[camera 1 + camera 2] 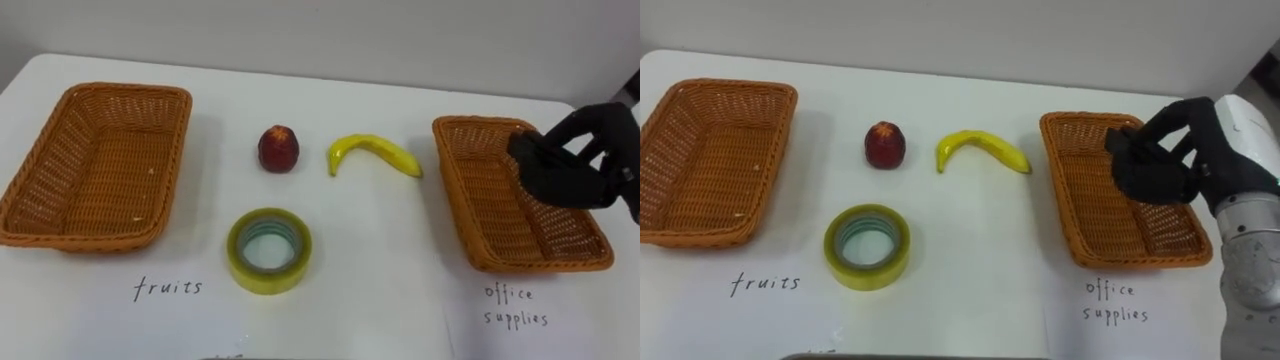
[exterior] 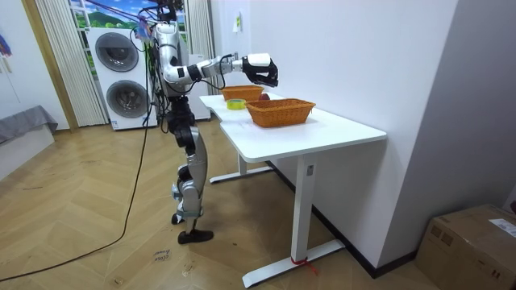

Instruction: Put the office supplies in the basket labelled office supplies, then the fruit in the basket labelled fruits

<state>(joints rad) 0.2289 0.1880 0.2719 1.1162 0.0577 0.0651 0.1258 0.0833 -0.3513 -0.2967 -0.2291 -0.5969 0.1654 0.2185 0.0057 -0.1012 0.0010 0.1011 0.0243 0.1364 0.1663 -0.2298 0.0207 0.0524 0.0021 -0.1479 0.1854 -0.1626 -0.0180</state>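
White table (image 1: 380, 300) we're looking at is carrying a left basket (image 1: 95, 165) and a right basket (image 1: 480, 200). Our right hand (image 1: 1200, 165) is hanging over the right basket, fingers curling round what's probably a small dark object (image 1: 1130, 150). Banana (image 1: 372, 152), tape roll (image 1: 238, 255) and red fruit (image 1: 279, 148) are lying between the baskets.

the right hand (image 1: 1188, 170) covers the far corner of the office basket (image 1: 1080, 200). it's curled on a dark thing (image 1: 1130, 150), black on black, and we can't tell what. in the room view the tape roll (image 2: 235, 103) is a yellow speck.
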